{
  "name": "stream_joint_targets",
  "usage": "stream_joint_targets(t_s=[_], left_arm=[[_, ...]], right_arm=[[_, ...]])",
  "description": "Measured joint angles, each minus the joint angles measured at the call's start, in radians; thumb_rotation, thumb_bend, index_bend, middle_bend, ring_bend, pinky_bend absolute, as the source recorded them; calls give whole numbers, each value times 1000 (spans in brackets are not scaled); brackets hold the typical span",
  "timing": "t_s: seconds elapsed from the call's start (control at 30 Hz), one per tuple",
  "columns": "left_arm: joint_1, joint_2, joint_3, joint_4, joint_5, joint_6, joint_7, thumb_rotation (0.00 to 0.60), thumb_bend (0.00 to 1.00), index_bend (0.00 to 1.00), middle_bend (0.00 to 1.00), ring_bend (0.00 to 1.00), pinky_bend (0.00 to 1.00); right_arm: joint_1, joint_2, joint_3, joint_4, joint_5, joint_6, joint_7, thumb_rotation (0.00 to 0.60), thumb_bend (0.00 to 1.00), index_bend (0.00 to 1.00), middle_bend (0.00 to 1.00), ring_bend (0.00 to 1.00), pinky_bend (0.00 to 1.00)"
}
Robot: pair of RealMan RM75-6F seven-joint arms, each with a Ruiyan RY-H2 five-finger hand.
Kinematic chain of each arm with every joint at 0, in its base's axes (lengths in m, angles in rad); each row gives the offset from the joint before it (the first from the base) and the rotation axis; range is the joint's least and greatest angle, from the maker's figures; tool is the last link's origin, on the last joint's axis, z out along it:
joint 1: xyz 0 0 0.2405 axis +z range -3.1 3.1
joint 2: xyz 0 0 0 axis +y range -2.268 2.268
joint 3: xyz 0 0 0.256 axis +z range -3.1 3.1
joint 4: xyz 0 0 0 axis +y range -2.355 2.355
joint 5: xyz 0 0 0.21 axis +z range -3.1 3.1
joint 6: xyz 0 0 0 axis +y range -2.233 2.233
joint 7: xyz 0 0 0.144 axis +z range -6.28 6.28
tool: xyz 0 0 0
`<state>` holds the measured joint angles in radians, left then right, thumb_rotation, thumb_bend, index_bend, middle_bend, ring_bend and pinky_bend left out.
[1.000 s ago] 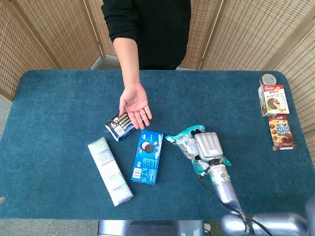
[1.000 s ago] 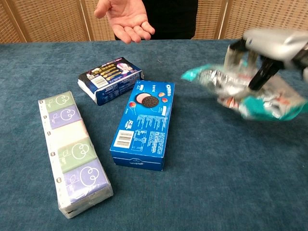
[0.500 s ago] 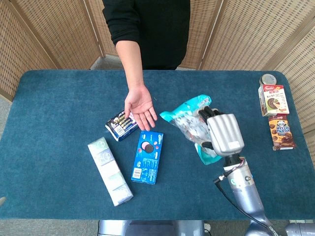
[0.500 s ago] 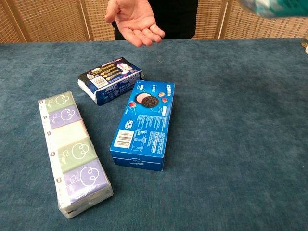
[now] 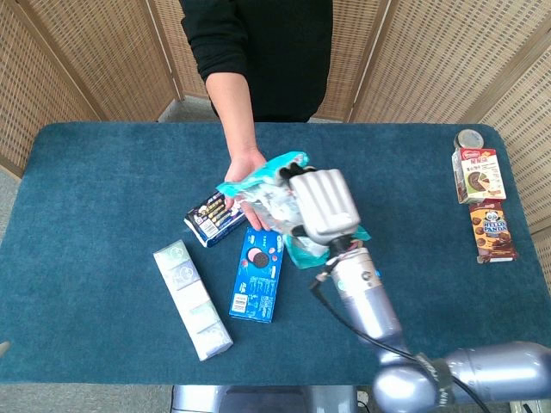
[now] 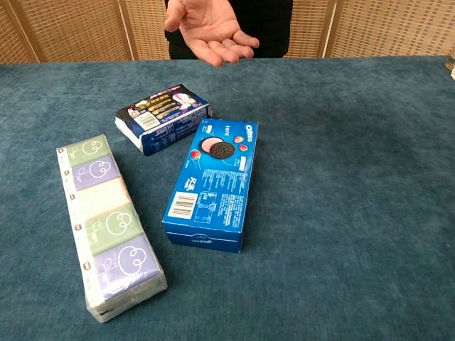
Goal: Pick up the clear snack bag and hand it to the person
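In the head view my right hand point(image 5: 323, 205) holds the clear snack bag point(image 5: 269, 191), a see-through pack with teal ends, lifted above the table. The bag's left end lies over the person's open palm point(image 5: 244, 166), which reaches in from the far side. The chest view shows that same palm point(image 6: 210, 27) turned up at the top edge, with neither the bag nor my hand in frame. My left hand appears in neither view.
A blue Oreo box point(image 5: 258, 274), a dark snack pack point(image 5: 211, 219) and a long tissue pack point(image 5: 192, 298) lie left of centre on the blue table point(image 5: 103, 198). Two snack boxes point(image 5: 492, 229) and a small jar point(image 5: 470, 138) stand at the far right edge.
My right hand has risen from the table and swung left with the snack bag, reaching the person's palm. The bag has left the chest view. The palm has shifted slightly toward the bag.
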<state>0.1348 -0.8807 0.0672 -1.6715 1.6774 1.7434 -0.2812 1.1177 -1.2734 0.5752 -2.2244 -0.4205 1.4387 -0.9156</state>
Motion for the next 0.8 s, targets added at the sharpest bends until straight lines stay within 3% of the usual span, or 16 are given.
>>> stream_joint_targets(t_s=[0.27, 0.33, 0.43, 0.47, 0.57, 0.8], left_arm=[[-7, 6, -3, -5, -16, -17, -18, 600, 142, 0, 0, 0, 87], [-8, 8, -3, -5, -18, -21, -22, 600, 143, 0, 0, 0, 87], [-5, 10, -3, -3, -18, -15, -30, 600, 144, 0, 0, 0, 87], [-3, 10, -3, -1, -20, -10, -34, 600, 144, 0, 0, 0, 87], [-4, 10, -5, 3, -27, -15, -40, 600, 143, 0, 0, 0, 87], [-9, 9, -5, -4, -23, -27, -24, 600, 143, 0, 0, 0, 87]], right_arm=[[182, -159, 59, 153, 152, 115, -73, 600, 581, 502, 614, 675, 813], [201, -181, 59, 183, 153, 126, -77, 600, 511, 386, 513, 571, 746], [209, -196, 35, 222, 139, 123, -82, 600, 337, 79, 201, 274, 526], [205, -195, 27, 223, 143, 111, -77, 600, 250, 24, 113, 187, 449], [188, -177, 41, 200, 180, 63, -48, 600, 45, 0, 9, 91, 363], [172, -103, 88, 103, 197, 63, -25, 549, 0, 0, 0, 54, 309]])
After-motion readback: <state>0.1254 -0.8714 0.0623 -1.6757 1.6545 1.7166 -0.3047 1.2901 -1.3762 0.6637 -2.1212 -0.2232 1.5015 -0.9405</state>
